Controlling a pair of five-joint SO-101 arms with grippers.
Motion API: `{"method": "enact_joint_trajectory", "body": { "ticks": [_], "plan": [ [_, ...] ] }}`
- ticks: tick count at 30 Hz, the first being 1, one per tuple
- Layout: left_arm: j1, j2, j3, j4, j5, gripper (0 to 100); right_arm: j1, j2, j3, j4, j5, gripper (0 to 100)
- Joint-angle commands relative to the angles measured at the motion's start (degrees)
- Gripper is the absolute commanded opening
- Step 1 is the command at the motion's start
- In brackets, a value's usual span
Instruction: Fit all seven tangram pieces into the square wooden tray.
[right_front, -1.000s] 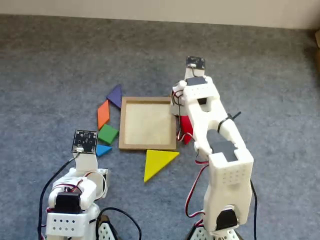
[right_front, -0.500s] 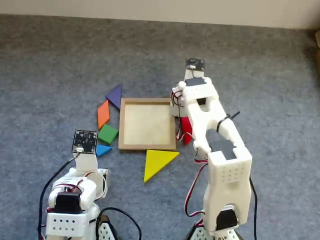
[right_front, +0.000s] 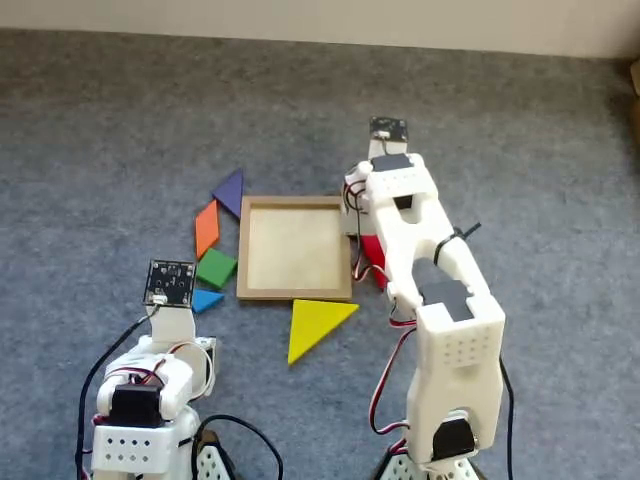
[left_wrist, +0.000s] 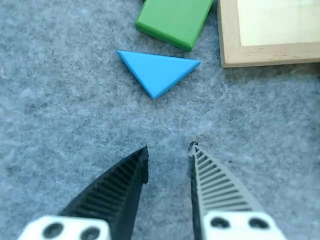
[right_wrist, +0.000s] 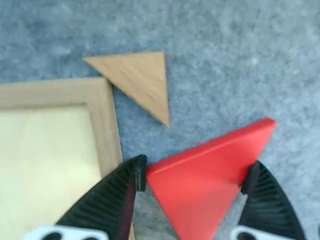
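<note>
- Right end effector (right_wrist: 196, 170): jaws set against both ends of the red triangle (right_wrist: 210, 197), which looks pinched across its long side.
- Red triangle sits just beside the square wooden tray (right_wrist: 107, 125), mid-table; a wooden triangle (right_wrist: 137, 80) lies near the tray corner.
- Left end effector (left_wrist: 167, 152): jaws slightly spread, holding nothing, over the table near the blue triangle (left_wrist: 157, 70) and green square (left_wrist: 175, 20).
- Handling guess: the pieces are light, rigid and thin with smooth painted faces, so they could slip. Grip flat opposite edges, not the points.
</note>
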Motion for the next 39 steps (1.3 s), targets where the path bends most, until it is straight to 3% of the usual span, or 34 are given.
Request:
{"method": "enact_joint_trajectory", "body": {
  "ticks": [1,17,31,39],
  "plan": [
    [-0.84,-2.51,1.10,0.35,0.35,14,-0.48,-1.10,-2.59,1.71,1.58,24.6],
    [-0.84,-2.51,1.10,0.35,0.35,14,0.48,-1.36,-3.03,8.22,9.14,24.5],
    [-0.84,-2.51,1.10,0.35,0.35,14,0.66,-1.54,-2.95,9.63,9.58,18.3],
    [-0.84,-2.51,1.10,0.35,0.35,14,0.40,-13.49,1.19,8.84,9.67,18.3]
  ]
}}
